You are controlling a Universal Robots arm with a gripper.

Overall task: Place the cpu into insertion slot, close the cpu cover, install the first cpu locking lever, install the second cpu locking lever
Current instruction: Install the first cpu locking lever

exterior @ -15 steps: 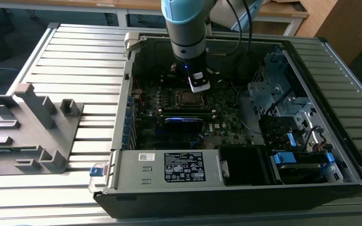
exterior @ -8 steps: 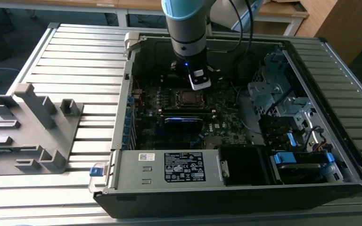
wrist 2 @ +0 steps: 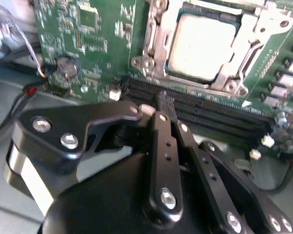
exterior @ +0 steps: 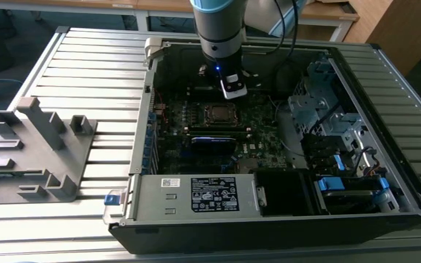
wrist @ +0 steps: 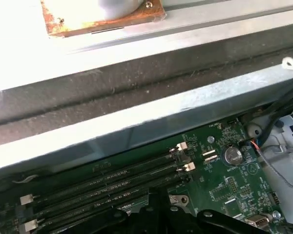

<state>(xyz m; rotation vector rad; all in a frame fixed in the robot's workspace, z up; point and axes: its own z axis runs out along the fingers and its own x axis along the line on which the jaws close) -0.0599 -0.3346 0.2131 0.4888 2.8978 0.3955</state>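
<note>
Green motherboard (wrist 2: 88,44) carries the cpu (wrist 2: 201,45) in the second wrist view, jaws together.

The cpu cover (wrist 2: 158,44) cut at the edge; memory slots (wrist 2: 219,107) partly behind jaws.

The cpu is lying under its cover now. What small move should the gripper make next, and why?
Probably a short move of the gripper from the memory slots toward the near edge of the cpu cover. The cpu already sits under the lowered cover, and the shut, empty gripper hangs just short of it. Whether a locking lever is latched, I cannot tell.
</note>
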